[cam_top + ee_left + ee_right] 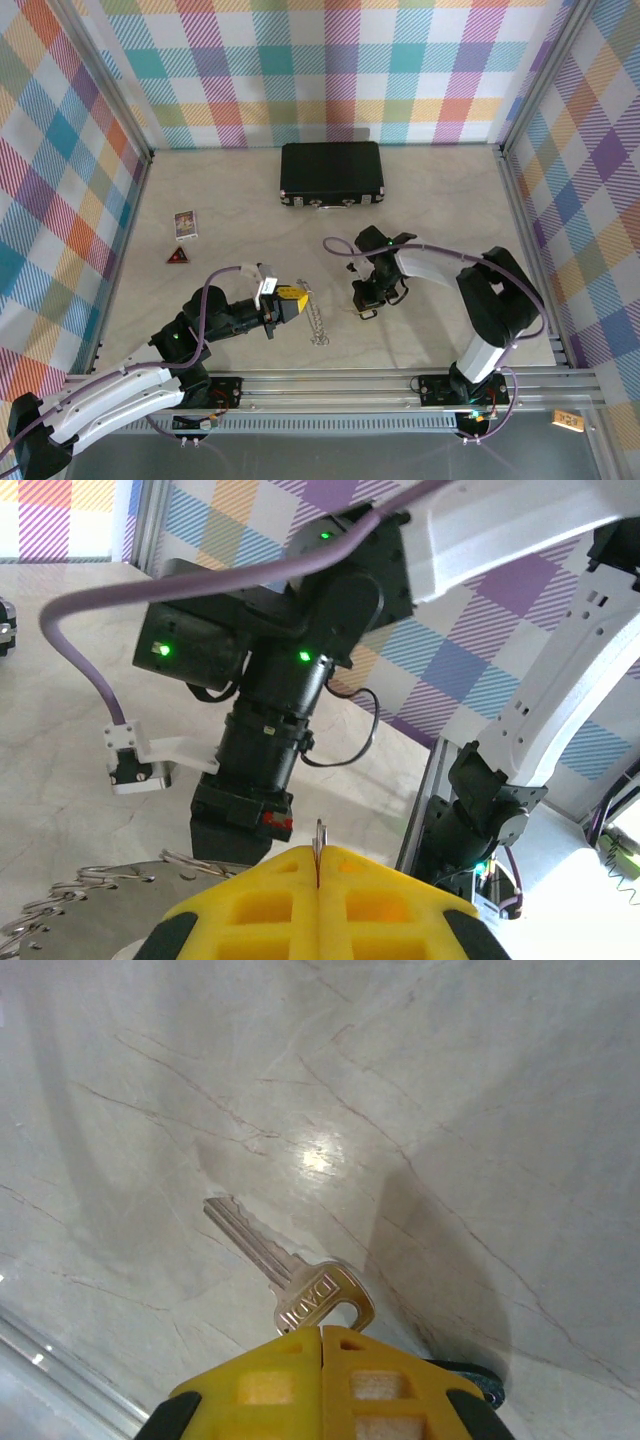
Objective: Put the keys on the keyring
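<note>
Top external view, big stuff first: pale marble-look table (420, 200), black case (331, 175) at the back, both arms reaching toward the middle.

The keys (318, 322) hang in a silvery string above the table from the left gripper (296, 303). Its yellow pads are clamped together on a thin dark sliver that I'd guess is the keyring (319, 832), seen edge-on.

The right gripper (321, 1335) is pinched closed just beside the head of a single key (290, 1270), which lies flat on the table.

What worries me is that the left grip is tiny. The pads hold only a thin sliver of the ring, so any nudge could swivel it or pop it out. With the ring edge-on, lining up the hole looks fiddly too.
</note>
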Robot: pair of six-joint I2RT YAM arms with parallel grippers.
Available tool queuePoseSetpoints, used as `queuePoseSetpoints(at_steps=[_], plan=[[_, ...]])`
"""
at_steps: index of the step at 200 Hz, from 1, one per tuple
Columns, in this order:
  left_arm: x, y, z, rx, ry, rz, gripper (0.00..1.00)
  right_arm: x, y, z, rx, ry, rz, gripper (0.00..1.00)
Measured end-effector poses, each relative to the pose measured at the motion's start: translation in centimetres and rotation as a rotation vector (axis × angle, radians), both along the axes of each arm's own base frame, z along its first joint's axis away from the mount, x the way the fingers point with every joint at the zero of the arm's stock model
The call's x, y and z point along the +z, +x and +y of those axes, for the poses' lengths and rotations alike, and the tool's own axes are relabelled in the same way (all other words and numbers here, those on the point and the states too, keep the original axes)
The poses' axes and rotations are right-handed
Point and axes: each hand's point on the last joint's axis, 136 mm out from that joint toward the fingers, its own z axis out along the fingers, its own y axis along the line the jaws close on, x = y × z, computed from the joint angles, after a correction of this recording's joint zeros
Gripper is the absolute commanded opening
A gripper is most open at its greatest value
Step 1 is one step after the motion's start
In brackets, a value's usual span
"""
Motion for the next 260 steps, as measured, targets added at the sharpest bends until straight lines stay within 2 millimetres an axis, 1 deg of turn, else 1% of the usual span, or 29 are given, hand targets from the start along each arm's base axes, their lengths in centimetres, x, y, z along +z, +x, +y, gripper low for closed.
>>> queuePoseSetpoints(at_steps=[39,76,97,116,153,163,171,184,204,220,233,241,260], plan=[[0.1,0.0,0.0,0.001,-0.006,0.004,0.0,0.0,-0.1,0.6,-0.034,0.025,-0.131,0.0],[0.1,0.0,0.0,0.001,-0.007,0.004,0.0,1.2,0.3,1.0,-0.075,0.072,-0.322,0.0],[0.1,0.0,0.0,0.001,-0.008,0.007,0.0,1.6,0.1,0.8,-0.104,0.113,-0.433,0.0],[0.1,0.0,0.0,0.002,-0.008,0.007,0.0,1.4,-0.1,0.5,-0.122,0.128,-0.503,0.0],[0.3,-0.1,0.1,0.002,-0.013,0.003,0.0,0.1,-0.4,-0.2,-0.13,0.14,-0.601,0.0],[0.4,-0.1,0.1,0.002,-0.016,0.001,0.0,-0.3,-0.5,-0.3,-0.13,0.138,-0.618,0.02],[0.4,-0.1,0.1,0.002,-0.016,0.001,0.0,-0.2,-0.4,-0.3,-0.133,0.145,-0.632,0.05],[0.4,-0.1,0.1,0.002,-0.016,0.0,0.0,0.0,-0.4,-0.1,-0.141,0.157,-0.642,0.13],[0.4,-0.1,0.1,0.002,-0.016,0.0,0.0,0.9,-0.4,0.2,-0.161,0.188,-0.647,0.29],[0.4,-0.1,0.1,0.002,-0.016,0.0,0.0,1.9,-0.7,-0.1,-0.169,0.202,-0.646,0.43],[0.4,-0.1,0.2,0.003,-0.017,0.001,0.0,3.2,-1.0,-0.4,-0.174,0.204,-0.64,0.52],[0.4,-0.1,0.2,0.003,-0.017,0.001,0.0,4.3,-1.1,-0.5,-0.178,0.204,-0.64,0.56],[0.4,-0.1,0.2,0.005,-0.022,0.0,0.0,7.6,-0.6,-0.7,-0.19,0.196,-0.63,0.57]])
